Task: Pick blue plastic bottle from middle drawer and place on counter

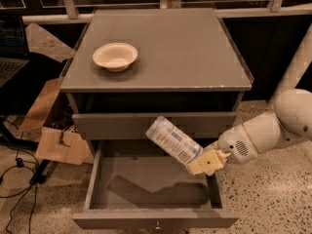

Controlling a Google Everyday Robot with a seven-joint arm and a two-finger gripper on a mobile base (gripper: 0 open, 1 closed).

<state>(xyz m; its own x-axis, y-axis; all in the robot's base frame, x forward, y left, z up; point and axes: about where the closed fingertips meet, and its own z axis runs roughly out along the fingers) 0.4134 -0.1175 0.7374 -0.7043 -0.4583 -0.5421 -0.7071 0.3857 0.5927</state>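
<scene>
The gripper (206, 163), over the right side of the open middle drawer (155, 217), is clamped on one end of the blue plastic bottle (171, 139), which hangs tilted below the counter (185, 48), its label print unreadable.

Blue plastic bottle (171, 139): you see it tilted in the air above the middle drawer (146, 180).
Gripper (201, 163): clamped on its lower end, over the drawer's right side.
Counter (180, 48): carries a cream bowl (115, 56).
</scene>
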